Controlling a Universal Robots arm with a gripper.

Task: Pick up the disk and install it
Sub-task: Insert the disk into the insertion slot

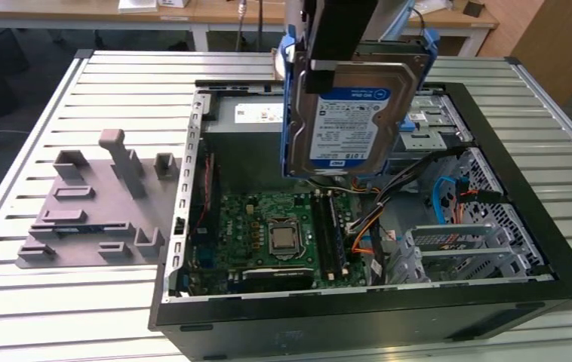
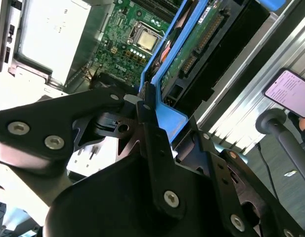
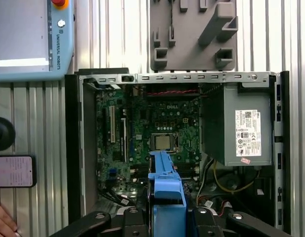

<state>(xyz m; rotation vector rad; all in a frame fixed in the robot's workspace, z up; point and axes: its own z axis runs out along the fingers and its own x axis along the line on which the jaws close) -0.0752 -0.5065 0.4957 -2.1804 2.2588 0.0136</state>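
We are watching the gripper clamping the disk by its blue side rail and holding it upright above the open computer case on the counter. We are worrying about this one-edge hold: the disk could be tilting or slipping, and its rails could be snagging the loose cables beside the drive cage. The second wrist view is showing the fingers pinching the rail. The exterior view is showing the label face and what seems to be open air beneath. The first wrist view is adding a person's hand near the case.
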